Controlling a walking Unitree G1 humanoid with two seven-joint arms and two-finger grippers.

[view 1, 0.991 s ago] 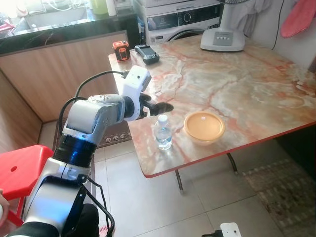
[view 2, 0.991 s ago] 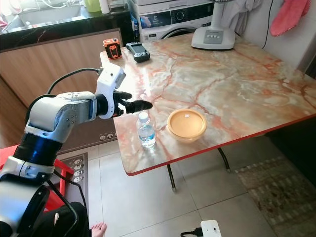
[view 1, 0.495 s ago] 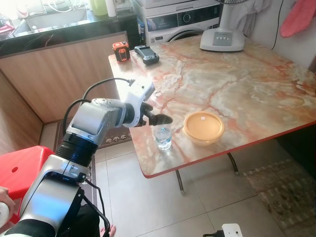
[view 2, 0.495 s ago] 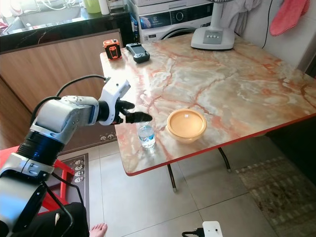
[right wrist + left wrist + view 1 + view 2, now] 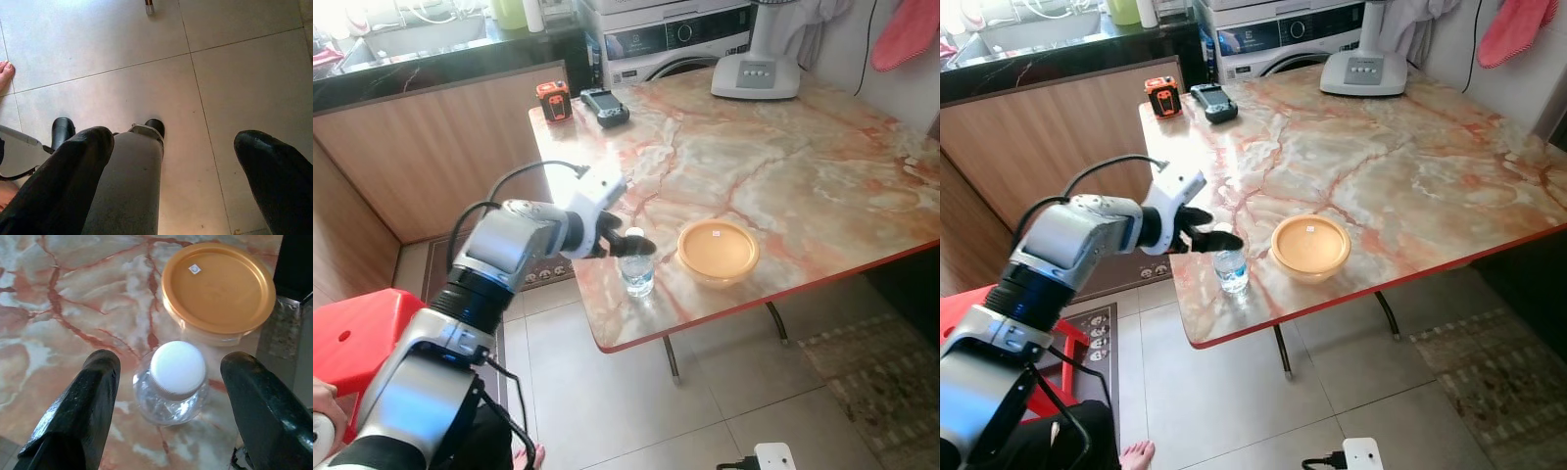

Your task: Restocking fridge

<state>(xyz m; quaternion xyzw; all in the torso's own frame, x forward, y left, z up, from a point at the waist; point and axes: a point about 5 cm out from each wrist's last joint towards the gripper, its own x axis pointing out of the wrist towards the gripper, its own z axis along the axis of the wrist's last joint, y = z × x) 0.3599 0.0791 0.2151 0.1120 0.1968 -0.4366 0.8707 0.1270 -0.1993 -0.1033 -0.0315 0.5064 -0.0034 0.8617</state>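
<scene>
Kitchen corner, tiled floor (image 5: 1234, 411), one marble-patterned table (image 5: 822, 166) with a red edge.

Item 1: small water bottle (image 5: 636, 269), clear, white cap, upright near the table's front edge, just beside item 2.

Item 2: round container with orange lid (image 5: 718, 250), closed, on the robot's right of the bottle.

Item 3: my left gripper (image 5: 168, 396), arm stretched over the table. Jaws wide apart, holding nothing; one black finger (image 5: 88, 401) on each side of the bottle's cap and shoulder, gap showing on both sides.

Item 4: my right gripper (image 5: 166, 166), idle, pointing down at floor tiles, fingers spread, empty.

Item 5: far end of the table: orange-and-black device (image 5: 553, 100), dark handset (image 5: 605, 106), white fan base (image 5: 756, 73).

Risks, as I judge them:
- Bottle is light and narrow; if one finger meets it first on closing, it may tip or skid toward the orange-lidded container or off the near edge.
- I sit high, around the cap; closing there may let the bottle swing or slip out on lifting.
- Soft plastic may buckle under a hard squeeze.

Change since a second ago: my left gripper was above and short of the bottle; it has come down and forward to straddle it. Bottle and container have not shifted.
</scene>
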